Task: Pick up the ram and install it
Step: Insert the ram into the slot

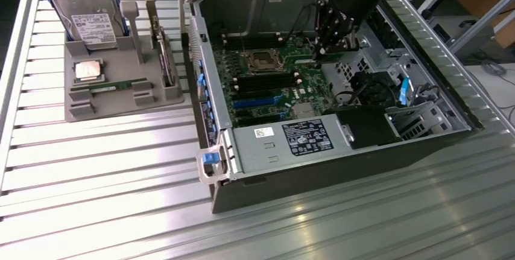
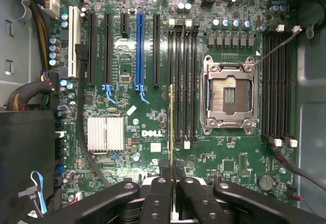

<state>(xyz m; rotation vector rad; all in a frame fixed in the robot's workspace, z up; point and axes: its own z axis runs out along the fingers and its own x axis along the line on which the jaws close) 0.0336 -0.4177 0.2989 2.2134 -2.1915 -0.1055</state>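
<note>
The gripper (image 2: 172, 170) is clamped on the ram (image 2: 171, 127), held edge-on above the motherboard (image 2: 147, 132) inside the open computer case (image 1: 418, 106), just beside the four black memory slots (image 2: 183, 81). The empty processor socket (image 2: 229, 94) lies next to those slots; a black cable (image 2: 84, 132) crosses the board near the heatsink (image 2: 105, 133). On the table (image 1: 105, 169), a grey holder (image 1: 105, 100) near the far corner carries a hard drive (image 1: 84, 15), a processor chip (image 1: 87, 70) and a second memory stick (image 1: 113, 87).
</note>
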